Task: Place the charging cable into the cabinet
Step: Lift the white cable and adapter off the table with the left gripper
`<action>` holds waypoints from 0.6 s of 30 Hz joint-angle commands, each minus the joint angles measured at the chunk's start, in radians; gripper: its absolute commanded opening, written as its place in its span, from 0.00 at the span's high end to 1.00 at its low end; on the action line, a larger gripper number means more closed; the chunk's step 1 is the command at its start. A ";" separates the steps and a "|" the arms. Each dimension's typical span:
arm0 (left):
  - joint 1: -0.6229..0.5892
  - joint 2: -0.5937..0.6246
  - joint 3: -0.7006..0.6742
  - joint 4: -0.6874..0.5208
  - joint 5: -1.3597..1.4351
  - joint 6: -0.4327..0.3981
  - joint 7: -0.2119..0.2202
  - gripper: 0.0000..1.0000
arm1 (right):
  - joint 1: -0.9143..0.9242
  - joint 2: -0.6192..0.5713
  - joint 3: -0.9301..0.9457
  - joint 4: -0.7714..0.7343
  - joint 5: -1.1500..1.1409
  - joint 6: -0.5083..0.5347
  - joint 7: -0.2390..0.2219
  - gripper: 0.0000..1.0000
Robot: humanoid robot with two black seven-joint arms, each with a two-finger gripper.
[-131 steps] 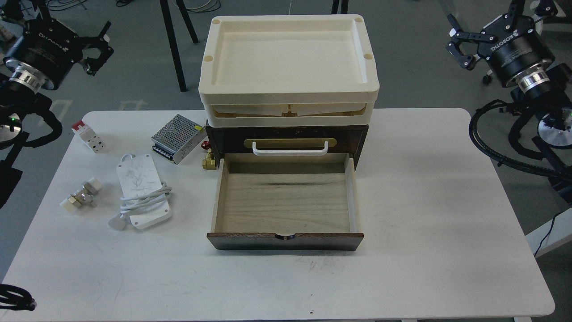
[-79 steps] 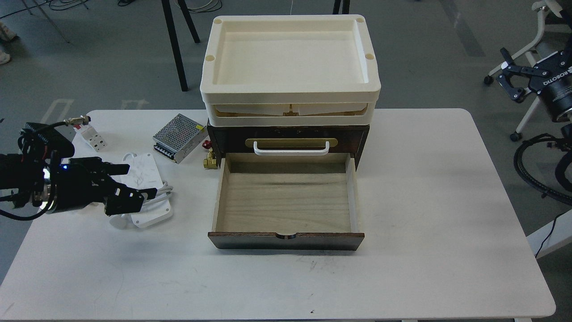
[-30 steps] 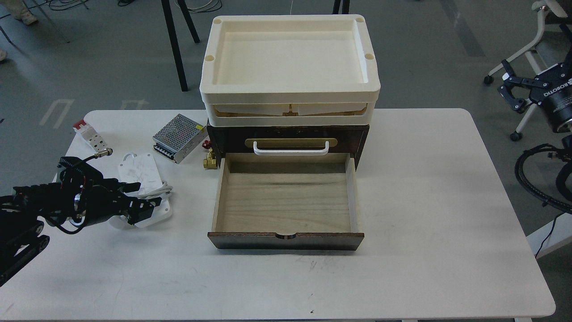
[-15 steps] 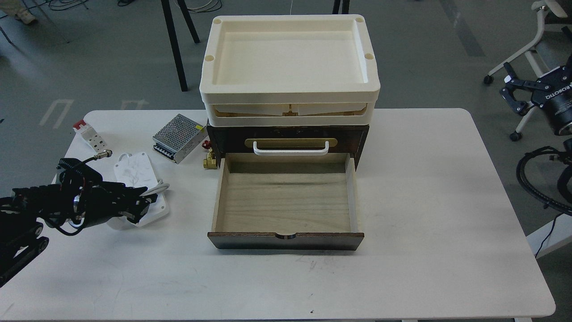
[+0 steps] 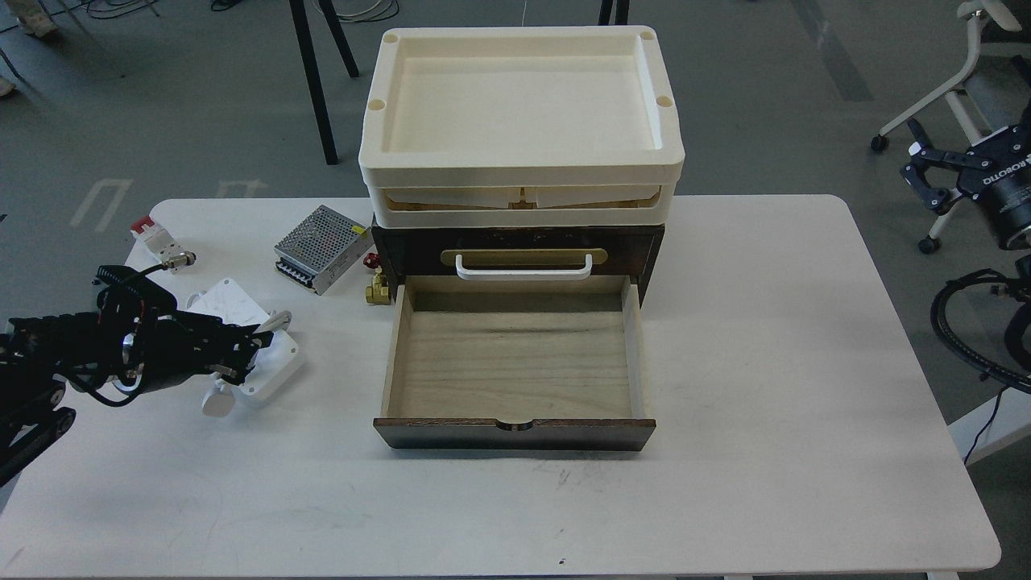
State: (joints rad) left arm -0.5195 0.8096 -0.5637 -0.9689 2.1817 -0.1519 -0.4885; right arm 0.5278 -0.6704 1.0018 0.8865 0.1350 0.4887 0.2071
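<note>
From the head view, the left gripper [image 5: 246,354] reaches in from the left edge over the white table [image 5: 765,362], and its dark fingers are pressed against the middle of the charging cable [image 5: 233,310], pinching the white block where the cord wraps it. The block sits tilted, one corner pointing toward the back of the table and another toward the cabinet, with its white plug [image 5: 216,400] hanging just below the gripper near the table top; whether the block rests on the table or is held slightly above it cannot be told. The cable is well to the left of the cabinet [image 5: 515,242], outside it. The cabinet stands at the middle of the table, its lower drawer [image 5: 515,362] pulled out toward the viewer and showing a bare pale wood floor. Above the drawer is a brass plate with a white handle [image 5: 523,270], and cream trays [image 5: 522,121] are stacked on top of the cabinet. Just left of the cabinet lie a silver perforated metal box [image 5: 322,248] and a small brass fitting [image 5: 377,288] touching or nearly touching the cabinet's side. Near the table's far left corner is a small red and white block [image 5: 153,235]. The right gripper [image 5: 938,173] hangs off the table at the right edge, above the floor, with its fingers spread apart and holding nothing.
</note>
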 commanded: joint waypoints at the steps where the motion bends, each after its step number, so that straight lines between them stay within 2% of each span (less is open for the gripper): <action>1: -0.002 0.117 -0.002 -0.135 0.000 -0.005 0.000 1.00 | 0.000 0.000 0.000 0.000 -0.002 0.000 0.000 0.00; 11: 0.001 0.545 -0.031 -0.704 -0.334 0.000 0.000 1.00 | 0.000 0.000 0.006 -0.004 -0.002 0.000 0.000 0.00; 14: -0.001 0.565 -0.036 -0.801 -0.355 0.008 0.000 1.00 | 0.000 0.000 0.006 -0.008 -0.003 0.000 0.000 0.00; 18: -0.001 0.494 -0.028 -0.797 -0.355 0.017 0.000 1.00 | -0.003 0.000 0.004 -0.011 -0.005 0.000 0.000 0.00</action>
State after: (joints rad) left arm -0.5195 1.3453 -0.5971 -1.7583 1.8293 -0.1406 -0.4886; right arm 0.5276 -0.6704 1.0078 0.8781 0.1322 0.4887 0.2071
